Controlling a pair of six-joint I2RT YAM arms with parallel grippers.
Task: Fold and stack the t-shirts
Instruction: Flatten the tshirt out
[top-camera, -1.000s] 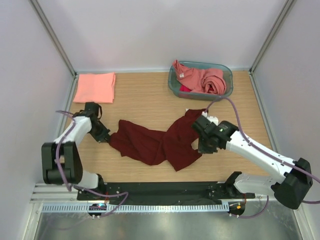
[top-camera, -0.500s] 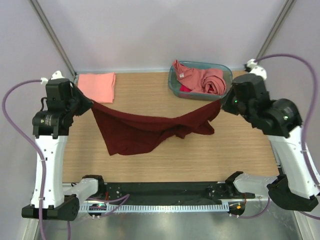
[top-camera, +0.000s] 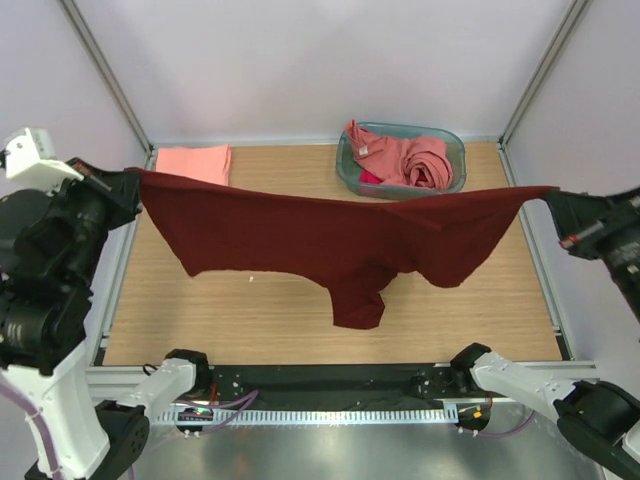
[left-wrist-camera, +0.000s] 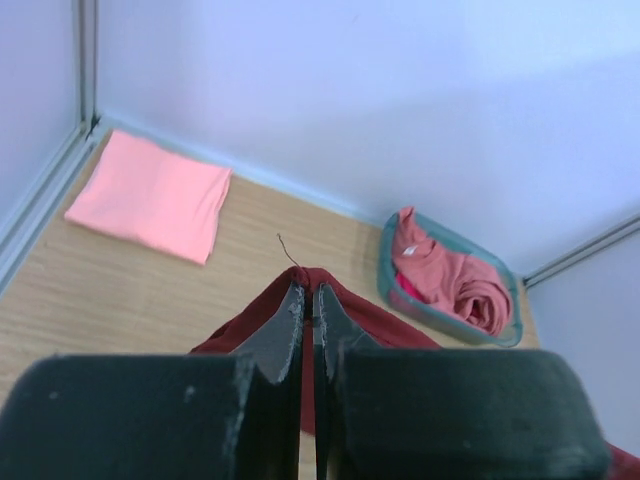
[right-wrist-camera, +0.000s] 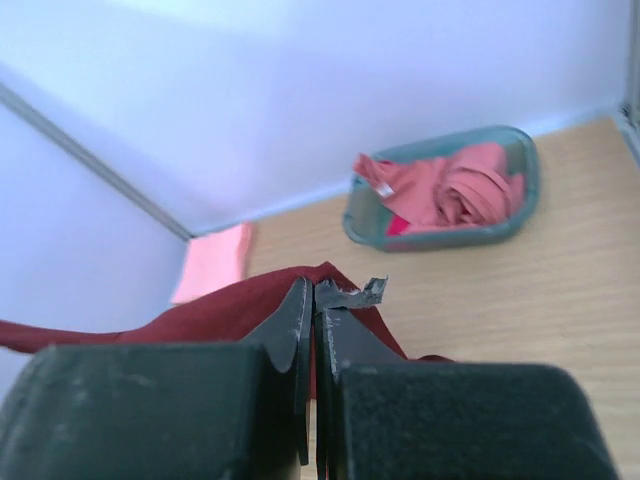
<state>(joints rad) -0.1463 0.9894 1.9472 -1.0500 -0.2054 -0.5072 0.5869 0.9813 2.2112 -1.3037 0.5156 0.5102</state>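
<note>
Above the table (top-camera: 250, 320), my left gripper (top-camera: 132, 183) and right gripper (top-camera: 550, 196) are each pinched tight on one end of the maroon t-shirt (top-camera: 330, 235), cloth stretched between them in the air, middle sagging. Folded salmon t-shirt (top-camera: 193, 160) lies flat at the far left corner; crumpled pink t-shirts (top-camera: 410, 160) sit in the teal basket (top-camera: 460, 170) far right
</note>
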